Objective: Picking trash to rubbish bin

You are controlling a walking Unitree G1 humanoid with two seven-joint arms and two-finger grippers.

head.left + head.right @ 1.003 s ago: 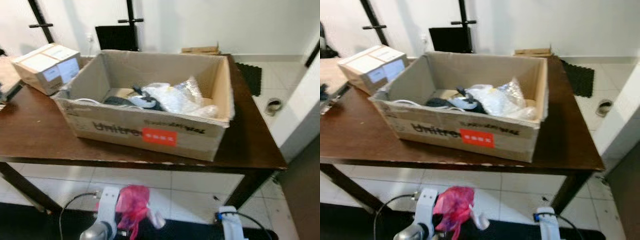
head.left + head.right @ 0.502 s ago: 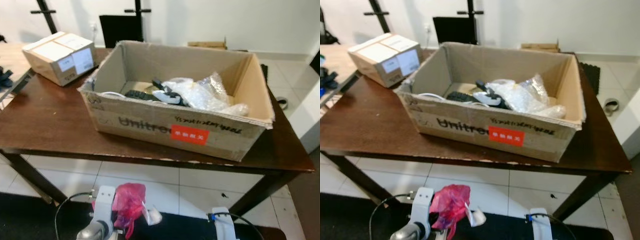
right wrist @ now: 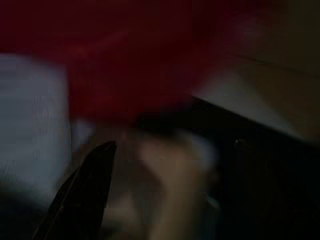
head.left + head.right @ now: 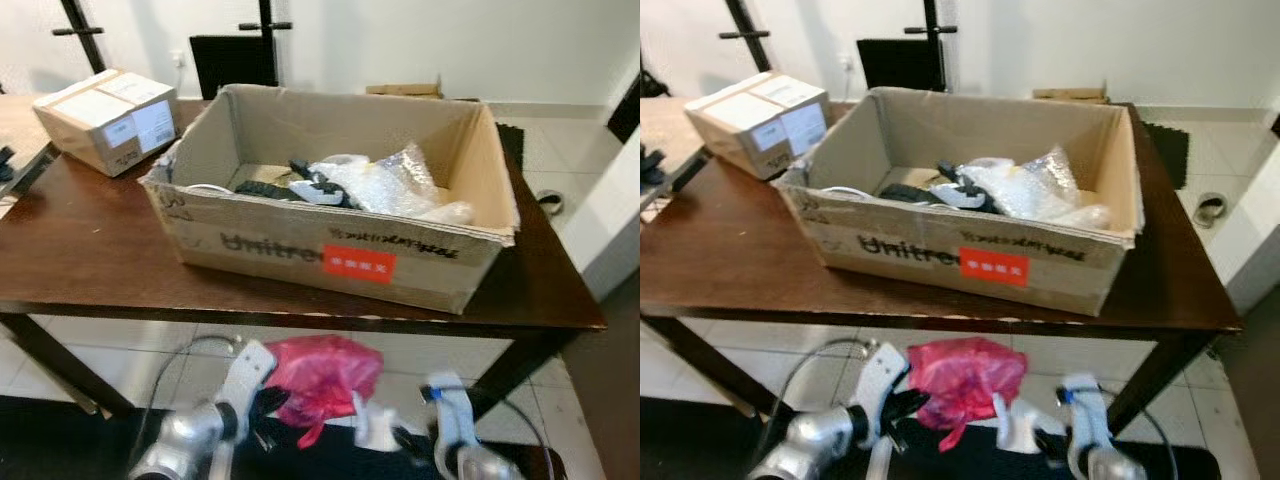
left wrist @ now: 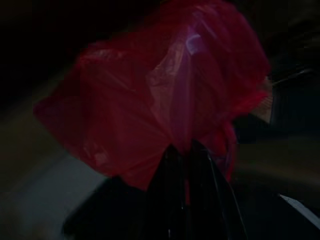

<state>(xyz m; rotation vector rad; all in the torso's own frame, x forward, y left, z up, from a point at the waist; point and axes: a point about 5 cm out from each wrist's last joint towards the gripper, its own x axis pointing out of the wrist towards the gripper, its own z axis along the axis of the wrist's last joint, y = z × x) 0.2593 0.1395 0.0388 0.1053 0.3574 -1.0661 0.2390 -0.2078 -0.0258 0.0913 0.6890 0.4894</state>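
While the left hand (image 5: 186, 155) clenches the red bag (image 4: 322, 372) low at six o'clock below the bench (image 4: 70, 270), carrying seems underway. Whether the blurred right hand (image 4: 400, 440) grips anything, I cannot tell. Next comes the right gripper to the bag, which stays low.

Ahead of the left gripper (image 4: 268, 405), the table edge (image 4: 300, 322) and cardboard box (image 4: 330, 255) obstruct; the box's top stands open.

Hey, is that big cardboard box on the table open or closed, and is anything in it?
Open and partly filled: the cardboard box has no lid on top, with clear plastic wrapping and dark items inside.
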